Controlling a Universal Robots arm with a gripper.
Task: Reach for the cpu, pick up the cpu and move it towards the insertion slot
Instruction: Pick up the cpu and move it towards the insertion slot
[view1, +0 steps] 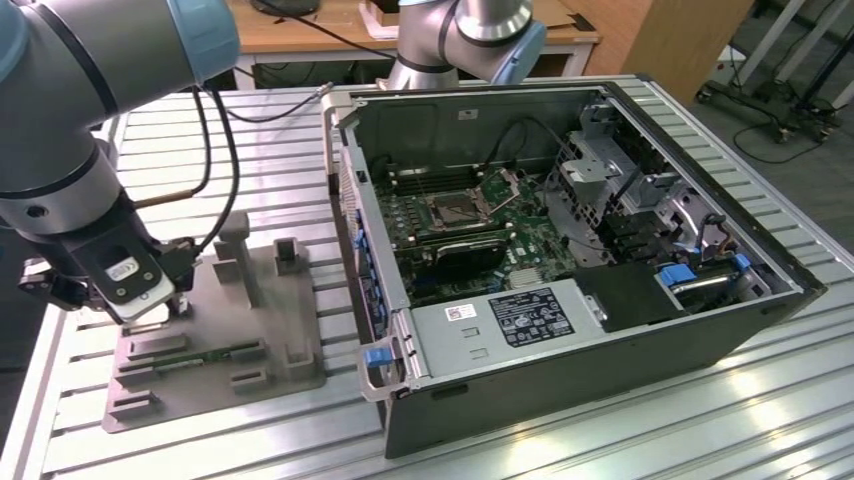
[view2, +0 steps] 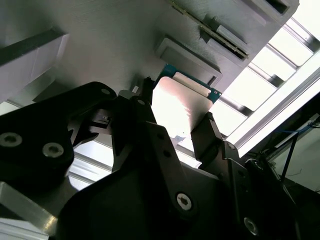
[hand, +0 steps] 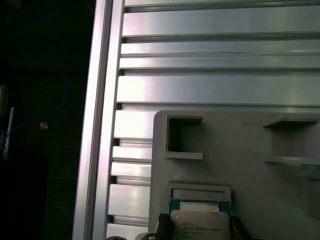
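The cpu (view2: 181, 106) is a flat silvery square with a thin teal-edged rim, lying low at the grey fixture plate (view1: 260, 335). My gripper (view2: 177, 107) is shut on it, its dark fingers (view2: 207, 131) pressed against two opposite edges. In the first wrist view the cpu (hand: 200, 224) sits beside a raised block of the plate (hand: 240, 145), between the fingers (hand: 162, 223). In the exterior view my gripper (view1: 144, 308) hangs over the plate's corner on the exterior view's left. The insertion slot (view1: 461, 208), silver-framed with its lid up, lies inside the open computer case (view1: 561, 260).
The fixture plate carries several upright blocks (view1: 231, 245) close to the gripper. A second robot arm (view1: 467, 40) stands behind the case. The ribbed aluminium table (view1: 641, 440) ends close beyond the plate, with dark floor past its edge (hand: 95, 125). Cables (view1: 220, 150) hang from my arm.
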